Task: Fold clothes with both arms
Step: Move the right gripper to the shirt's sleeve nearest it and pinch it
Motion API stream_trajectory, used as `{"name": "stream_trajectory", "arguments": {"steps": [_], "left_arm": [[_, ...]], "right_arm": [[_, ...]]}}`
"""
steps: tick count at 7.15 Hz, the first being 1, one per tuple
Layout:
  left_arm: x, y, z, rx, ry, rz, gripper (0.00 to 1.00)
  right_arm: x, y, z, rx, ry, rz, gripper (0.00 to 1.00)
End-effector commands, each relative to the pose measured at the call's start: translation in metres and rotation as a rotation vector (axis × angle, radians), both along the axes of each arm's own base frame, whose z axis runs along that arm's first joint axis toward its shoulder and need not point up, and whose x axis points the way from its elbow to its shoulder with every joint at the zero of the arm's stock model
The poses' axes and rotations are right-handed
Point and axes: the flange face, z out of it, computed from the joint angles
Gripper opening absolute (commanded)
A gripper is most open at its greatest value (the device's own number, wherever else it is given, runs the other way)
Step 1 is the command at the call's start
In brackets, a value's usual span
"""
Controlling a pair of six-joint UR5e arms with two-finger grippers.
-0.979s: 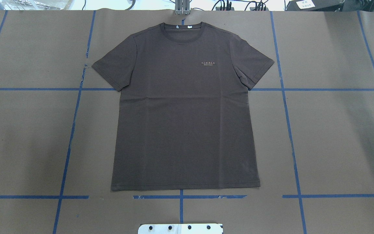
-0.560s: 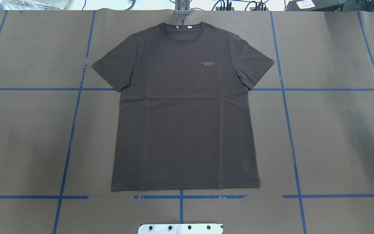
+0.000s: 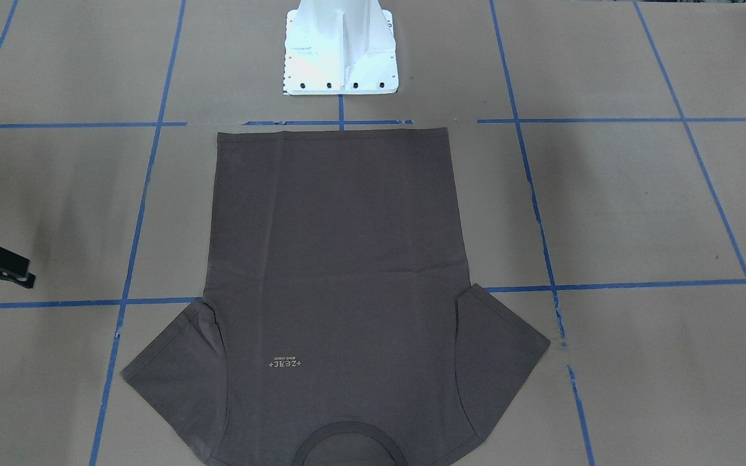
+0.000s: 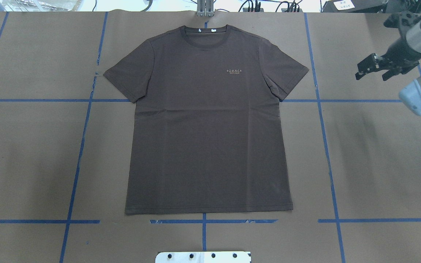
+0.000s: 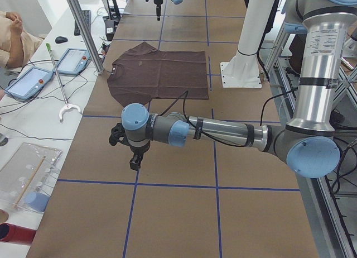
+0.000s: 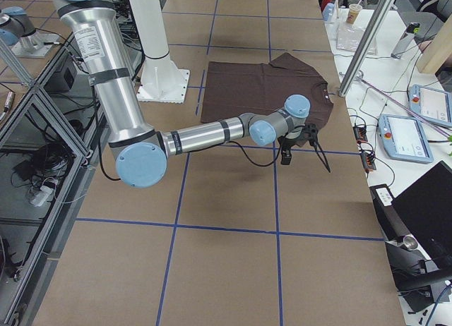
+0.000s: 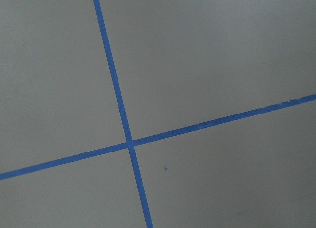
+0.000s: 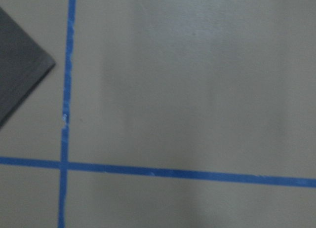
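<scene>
Space shows between the two fingers of the right gripper (image 4: 372, 77): it is released and carries nothing, poised above bare table (image 4: 378, 164) to the right of the T-shirt (image 4: 207, 138), well apart from its right sleeve (image 4: 287, 76). A second ago the overhead view showed no arm at all; then only a dark tip at the right edge. Now the gripper and the right arm (image 4: 420, 33) behind it have swung in over the far right of the table. I judge this to be the opening approach, with no fold begun.

The left gripper (image 5: 135, 157) hangs over bare table off to the left, seen only from the side, so I cannot tell whether it is spread or closed.

The T-shirt has not shifted: flat, chest lettering up, collar (image 4: 206, 31) far, hem (image 4: 208, 211) near the pedestal base (image 3: 340, 52).

Count: one T-shirt, two sleeves, two arms, two grippers, one base.
</scene>
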Motion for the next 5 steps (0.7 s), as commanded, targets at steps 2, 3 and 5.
{"name": "stream_trajectory", "arguments": {"steps": [2,3,5], "left_arm": [[0.002,-0.005,-0.006,-0.036,0.007,-0.036,1.0],[0.003,-0.005,-0.007,-0.041,0.01,-0.046,1.0],[0.003,-0.004,-0.005,-0.04,0.009,-0.042,1.0]], "right_arm": [[-0.082,-0.058,-0.041,-0.032,0.004,0.043,1.0],[-0.107,-0.064,-0.039,-0.082,-0.028,0.139,1.0],[-0.144,-0.07,-0.046,-0.088,-0.013,0.208,1.0]]}}
